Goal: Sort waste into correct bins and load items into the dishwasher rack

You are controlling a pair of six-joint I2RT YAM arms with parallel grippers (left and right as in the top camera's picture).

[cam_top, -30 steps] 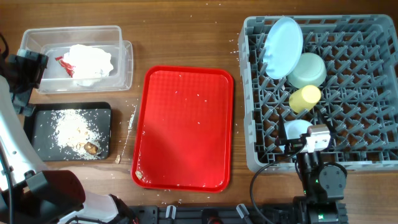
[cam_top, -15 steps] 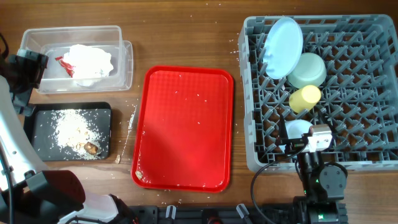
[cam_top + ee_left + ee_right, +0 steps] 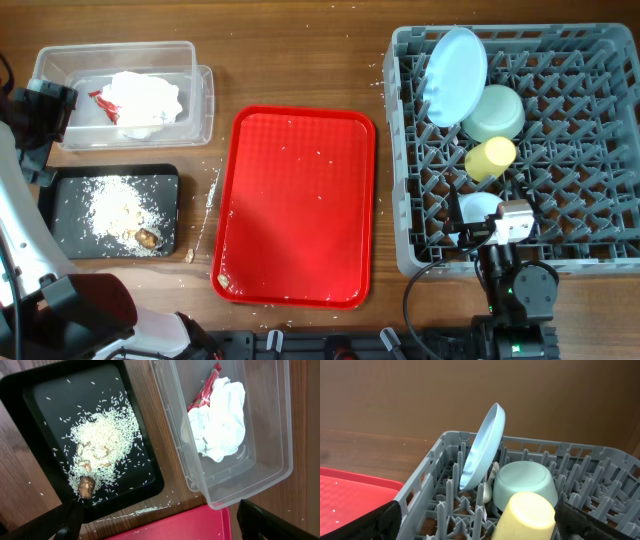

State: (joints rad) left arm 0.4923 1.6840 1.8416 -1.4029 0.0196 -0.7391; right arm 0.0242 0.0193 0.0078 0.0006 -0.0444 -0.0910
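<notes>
The grey dishwasher rack stands at the right. In it are a light blue plate on edge, an upturned pale green bowl and an upturned yellow cup. The right wrist view shows the plate, the bowl, the cup and a white spoon. A pale bowl-like item lies partly under my right gripper, which is open and empty. The clear tub holds napkins and a red wrapper. The black tray holds crumbs and a brown scrap. My left gripper is open and empty.
The flat red tray lies in the middle with a few crumbs on it. Loose crumbs lie on the wooden table between the black tray and the red tray. The left arm runs down the left edge.
</notes>
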